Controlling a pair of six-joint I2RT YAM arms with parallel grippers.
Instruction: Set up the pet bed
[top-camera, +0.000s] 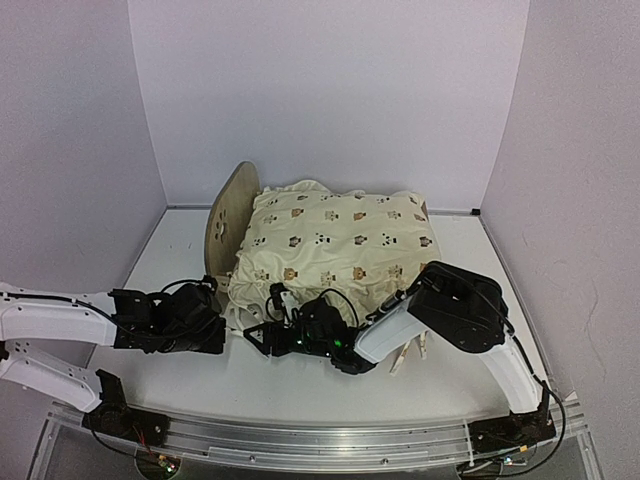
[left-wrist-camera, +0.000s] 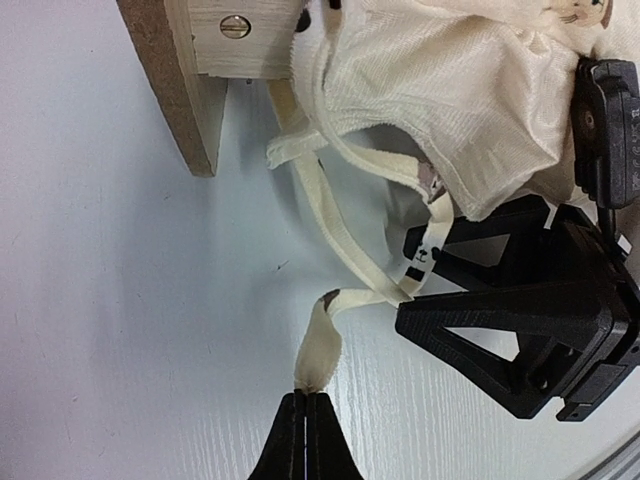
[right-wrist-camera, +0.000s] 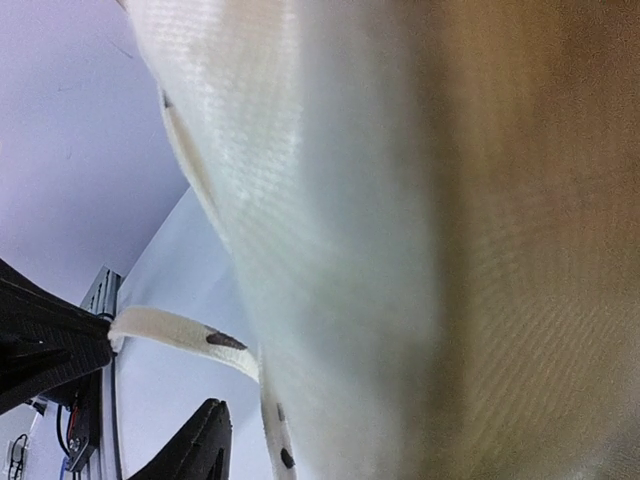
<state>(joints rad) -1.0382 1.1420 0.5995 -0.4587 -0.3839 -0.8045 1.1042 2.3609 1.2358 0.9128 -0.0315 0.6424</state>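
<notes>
Left pincer (left-wrist-camera: 305, 398) — tight on cushion tie (left-wrist-camera: 322, 350)

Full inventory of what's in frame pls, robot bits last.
bed: 1, light wood, back left of table, mostly under cushion
cushion: 1, cream with animal print, on bed
ties: at least 2, cream, hanging off cushion's near-left corner
more ties: 2, pale, hanging off cushion's near-right corner by right arm
table: 1, white
left gripper: 1, black, shut on a tie end
right gripper: 1, black, open, at cushion corner
</notes>
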